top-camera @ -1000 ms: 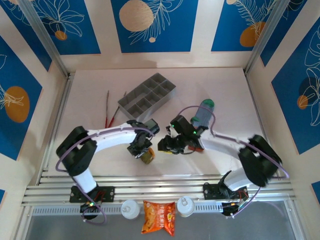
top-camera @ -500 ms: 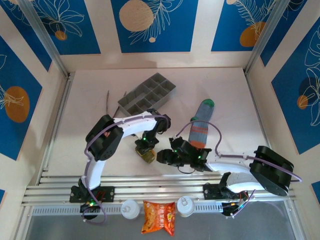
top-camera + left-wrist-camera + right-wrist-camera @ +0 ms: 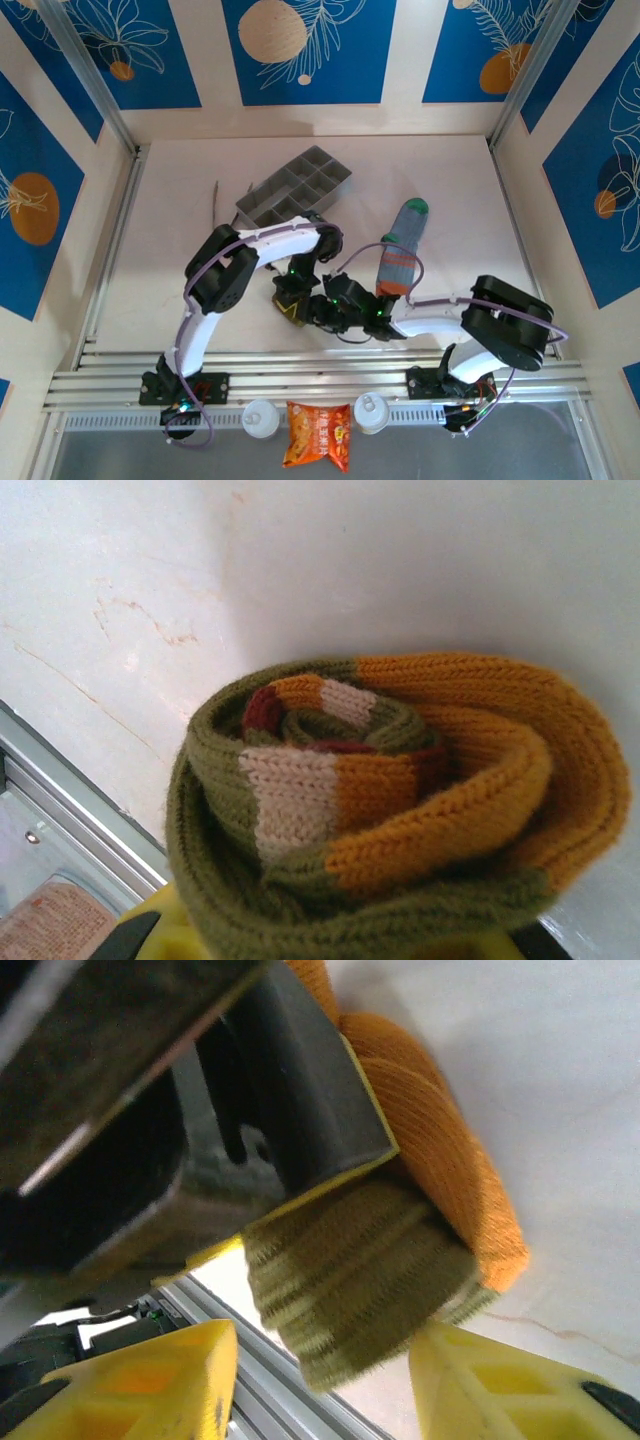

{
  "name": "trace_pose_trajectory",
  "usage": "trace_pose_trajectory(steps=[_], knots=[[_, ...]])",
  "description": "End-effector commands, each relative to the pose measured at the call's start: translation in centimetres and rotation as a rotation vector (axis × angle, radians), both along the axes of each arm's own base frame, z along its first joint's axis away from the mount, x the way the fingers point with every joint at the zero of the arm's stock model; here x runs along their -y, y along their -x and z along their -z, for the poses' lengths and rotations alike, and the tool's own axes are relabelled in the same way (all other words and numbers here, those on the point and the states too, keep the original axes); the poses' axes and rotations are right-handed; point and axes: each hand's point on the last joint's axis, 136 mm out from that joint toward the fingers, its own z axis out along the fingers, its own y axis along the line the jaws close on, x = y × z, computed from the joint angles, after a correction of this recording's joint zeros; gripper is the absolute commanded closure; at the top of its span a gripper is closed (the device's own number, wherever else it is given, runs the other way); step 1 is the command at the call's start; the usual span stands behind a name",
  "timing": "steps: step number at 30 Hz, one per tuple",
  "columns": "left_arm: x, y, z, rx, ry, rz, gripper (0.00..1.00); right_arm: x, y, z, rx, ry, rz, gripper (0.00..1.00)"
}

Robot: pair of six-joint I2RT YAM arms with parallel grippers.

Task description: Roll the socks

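White table (image 3: 460, 200), rolled olive sock (image 3: 400, 810) in left claw (image 3: 291, 303)

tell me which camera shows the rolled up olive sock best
The left wrist view: the rolled olive sock sits close and end-on, so the spiral of olive, orange and cream layers is plain. The right wrist view shows it from the side, partly covered. In the top external view it is a tiny, mostly covered patch.
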Motion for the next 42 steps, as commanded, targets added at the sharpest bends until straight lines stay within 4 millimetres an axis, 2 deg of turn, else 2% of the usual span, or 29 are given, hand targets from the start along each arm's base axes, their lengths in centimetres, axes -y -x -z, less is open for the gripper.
trace_pose_trajectory(steps=[1,4,7,13,14,16,17,18,20,21,26,31,35,38,42], knots=[[4.2,-1.6,8.4,0.036,0.19,0.041,1.0,-1.7,-0.6,-0.9,-0.032,-0.067,-0.002,0.57],[4.3,-1.8,8.4,0.043,0.206,0.065,1.0,-1.6,-1.0,-0.1,-0.066,-0.058,0.028,0.58],[4.6,-1.9,8.2,0.054,0.232,0.079,1.0,-0.7,-1.5,1.2,-0.108,-0.024,0.084,0.61],[4.9,-2.7,6.2,0.151,0.314,0.104,0.98,1.6,-1.5,4.1,-0.251,0.036,0.215,0.96],[5.0,-3.0,5.5,0.186,0.337,0.11,0.84,2.1,-1.2,4.7,-0.282,0.054,0.235,1.0],[4.9,-3.7,4.1,0.251,0.379,0.114,0.7,2.9,-0.6,5.8,-0.343,0.074,0.274,1.0],[4.8,-4.1,3.4,0.285,0.405,0.112,0.59,3.4,-0.2,6.5,-0.384,0.088,0.298,1.0],[4.6,-4.3,2.7,0.316,0.424,0.107,0.43,3.9,0.2,7.1,-0.418,0.095,0.318,1.0],[4.5,-5.2,1.0,0.383,0.468,0.098,0.24,4.7,0.9,8.1,-0.487,0.113,0.351,1.0],[4.3,-5.6,0.2,0.418,0.49,0.09,0.17,5.0,1.1,8.5,-0.515,0.115,0.358,1.0],[3.5,-6.6,-2.8,0.513,0.552,0.066,0.0,5.6,1.5,9.4,-0.625,0.105,0.381,1.0],[3.4,-4.8,-2.1,0.339,0.507,0.121,0.0,5.7,1.5,9.2,-0.644,0.128,0.349,1.0],[3.2,-4.7,-2.5,0.276,0.419,0.231,0.01,5.9,1.6,9.3,-0.642,0.135,0.338,1.0],[1.6,-3.2,-2.0,0.129,0.307,0.276,0.06,6.1,1.4,9.3,-0.637,0.146,0.336,1.0],[0.9,-2.5,-1.3,0.082,0.249,0.313,0.14,6.0,1.3,9.1,-0.625,0.148,0.325,1.0]])
